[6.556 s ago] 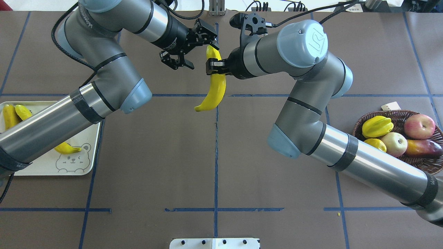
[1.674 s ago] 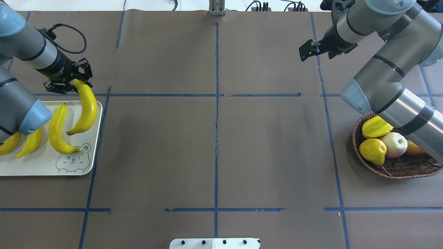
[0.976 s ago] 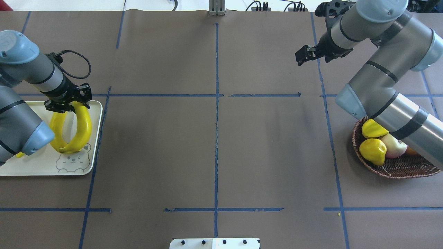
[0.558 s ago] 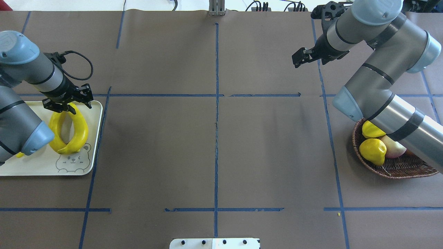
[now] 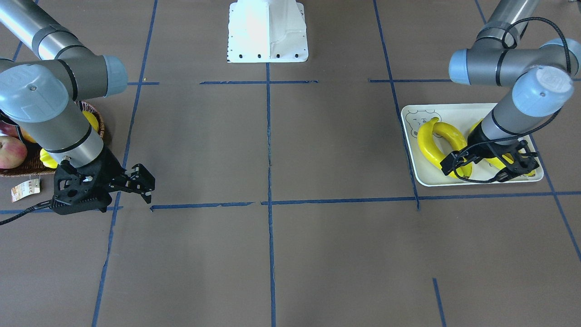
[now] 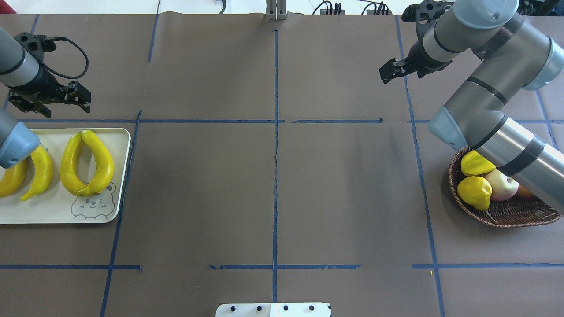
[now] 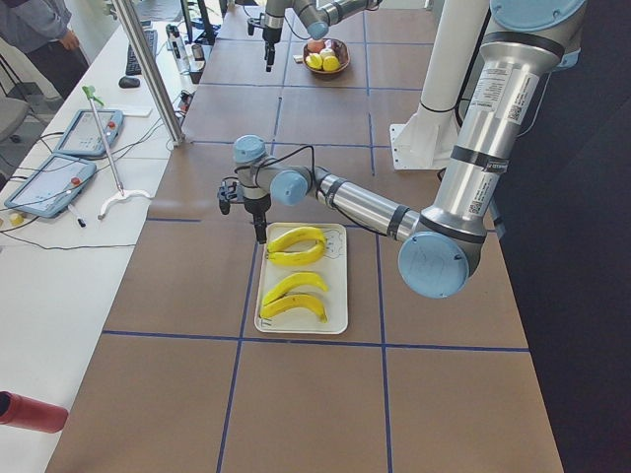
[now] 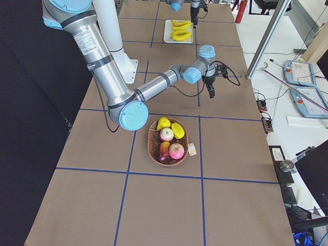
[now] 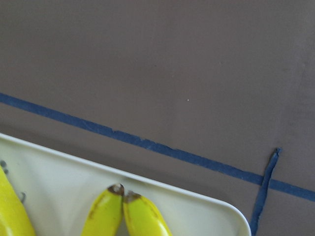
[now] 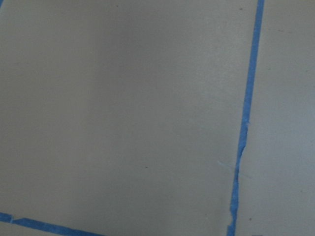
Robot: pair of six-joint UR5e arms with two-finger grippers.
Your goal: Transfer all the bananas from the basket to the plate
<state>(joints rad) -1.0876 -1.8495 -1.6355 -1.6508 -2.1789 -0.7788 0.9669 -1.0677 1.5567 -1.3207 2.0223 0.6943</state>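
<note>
All four bananas (image 6: pixel 102 158) are lying on the plate (image 6: pixel 53 211) at the left end of the table (image 6: pixel 273 198), well apart from the basket (image 6: pixel 506 216) sitting over at the right end. The two nearest the bear face (image 6: pixel 91 205) are curving toward each other and touching tip to tip at both ends, kinda making an oval. The other two are lying side by side further out, with the left arm (image 6: pixel 13 141) partly covering one in the overhead view. Left gripper (image 6: pixel 49 100) is hanging above the table just past the plate's far edge, jaws spread wide and carrying nothing. Right gripper (image 6: pixel 391 70) is hovering over the table, off toward the far side from the basket, jaws parted too with nothing between them. Basket is holding a starfruit (image 6: pixel 476 164), another yellow fruit (image 6: pixel 474 192) and an apple (image 6: pixel 502 185), and the right arm (image 6: pixel 506 141) is crossing over part of it.
</note>
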